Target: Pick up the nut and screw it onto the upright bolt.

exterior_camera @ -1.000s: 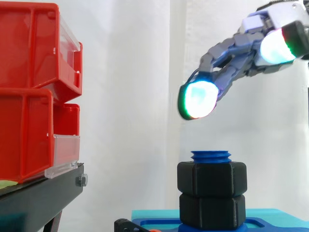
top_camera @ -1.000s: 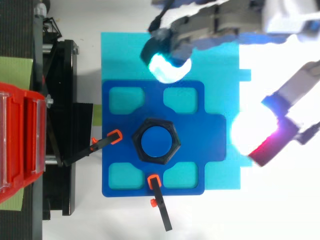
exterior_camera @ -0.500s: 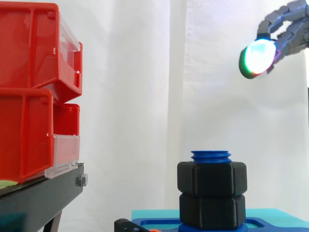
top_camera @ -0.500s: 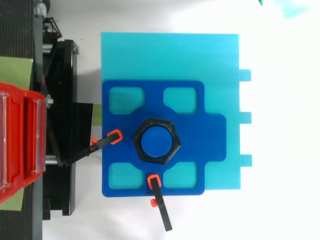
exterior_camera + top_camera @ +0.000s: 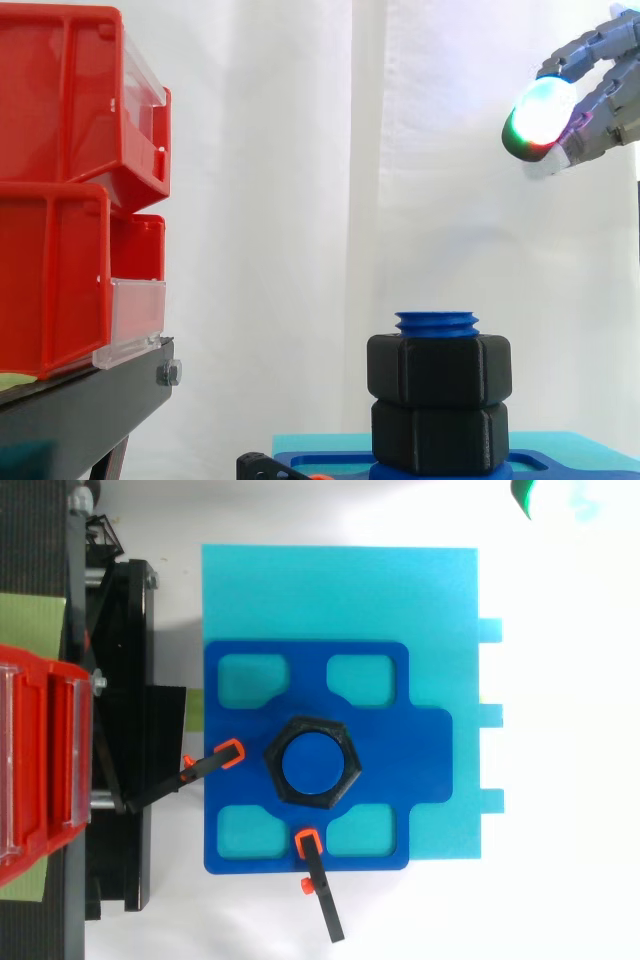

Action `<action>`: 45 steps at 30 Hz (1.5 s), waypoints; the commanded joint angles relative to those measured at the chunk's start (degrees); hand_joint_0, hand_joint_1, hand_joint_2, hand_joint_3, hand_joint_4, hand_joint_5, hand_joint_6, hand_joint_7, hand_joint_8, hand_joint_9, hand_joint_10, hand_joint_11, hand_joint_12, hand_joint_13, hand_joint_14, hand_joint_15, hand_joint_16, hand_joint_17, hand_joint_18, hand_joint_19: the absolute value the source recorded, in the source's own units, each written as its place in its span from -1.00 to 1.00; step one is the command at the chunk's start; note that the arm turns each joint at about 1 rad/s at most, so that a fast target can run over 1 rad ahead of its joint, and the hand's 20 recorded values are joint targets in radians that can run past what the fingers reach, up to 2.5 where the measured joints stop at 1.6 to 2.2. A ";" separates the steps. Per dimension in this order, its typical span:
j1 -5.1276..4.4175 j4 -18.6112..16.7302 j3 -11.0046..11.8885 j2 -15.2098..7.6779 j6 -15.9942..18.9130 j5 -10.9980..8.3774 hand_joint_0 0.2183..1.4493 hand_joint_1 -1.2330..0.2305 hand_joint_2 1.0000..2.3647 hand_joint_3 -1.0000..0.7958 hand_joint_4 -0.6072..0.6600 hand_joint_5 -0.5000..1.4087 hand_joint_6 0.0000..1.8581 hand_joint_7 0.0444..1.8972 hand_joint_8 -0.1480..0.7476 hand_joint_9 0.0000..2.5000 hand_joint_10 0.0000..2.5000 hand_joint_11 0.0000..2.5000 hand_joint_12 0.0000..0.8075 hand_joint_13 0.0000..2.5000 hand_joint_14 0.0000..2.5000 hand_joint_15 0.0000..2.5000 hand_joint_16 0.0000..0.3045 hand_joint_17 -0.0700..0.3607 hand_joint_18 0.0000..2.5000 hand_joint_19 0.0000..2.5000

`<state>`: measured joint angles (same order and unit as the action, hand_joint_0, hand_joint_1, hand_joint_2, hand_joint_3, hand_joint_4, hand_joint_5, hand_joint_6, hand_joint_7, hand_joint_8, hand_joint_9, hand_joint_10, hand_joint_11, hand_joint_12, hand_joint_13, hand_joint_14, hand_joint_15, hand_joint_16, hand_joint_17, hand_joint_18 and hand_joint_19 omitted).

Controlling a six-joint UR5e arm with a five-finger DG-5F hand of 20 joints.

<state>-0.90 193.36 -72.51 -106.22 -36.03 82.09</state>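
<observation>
Hand [image 5: 603,100] hung with fingers loosely extended, empty; well below-left of them, side view resolved two stacked nuts [image 5: 439,400] on the bolt [image 5: 437,323], top view one hexagon [image 5: 350,763].

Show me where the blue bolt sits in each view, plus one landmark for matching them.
Side view: the blue bolt is low, right of centre, its threaded top poking above the upper black nut.
Top view: the blue bolt is the round disc ringed by that nut, mid dark blue plate.
Shared landmark: the red bins at the left edge of both.
</observation>
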 commanded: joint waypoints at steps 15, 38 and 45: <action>-0.15 0.18 0.00 -0.04 25.30 -2.38 -0.54 0.02 -1.00 -0.44 0.13 -0.74 -0.46 -0.35 -0.14 -0.83 -1.00 -1.00 -0.11 -1.00 -1.00 -1.00 -0.68 -0.17 -1.00 -1.00; -0.15 0.09 0.00 -0.04 25.22 -2.29 -0.56 0.01 -1.00 -0.44 0.07 -0.73 -0.46 -0.33 -0.20 -0.90 -1.00 -1.00 -0.12 -1.00 -1.00 -1.00 -0.67 -0.15 -1.00 -1.00; -0.15 0.09 0.00 -0.04 25.22 -2.29 -0.56 0.02 -1.00 -0.44 0.08 -0.73 -0.46 -0.33 -0.21 -0.93 -1.00 -1.00 -0.12 -1.00 -1.00 -1.00 -0.67 -0.14 -1.00 -1.00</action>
<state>-1.06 193.45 -72.52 -106.26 -10.81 79.80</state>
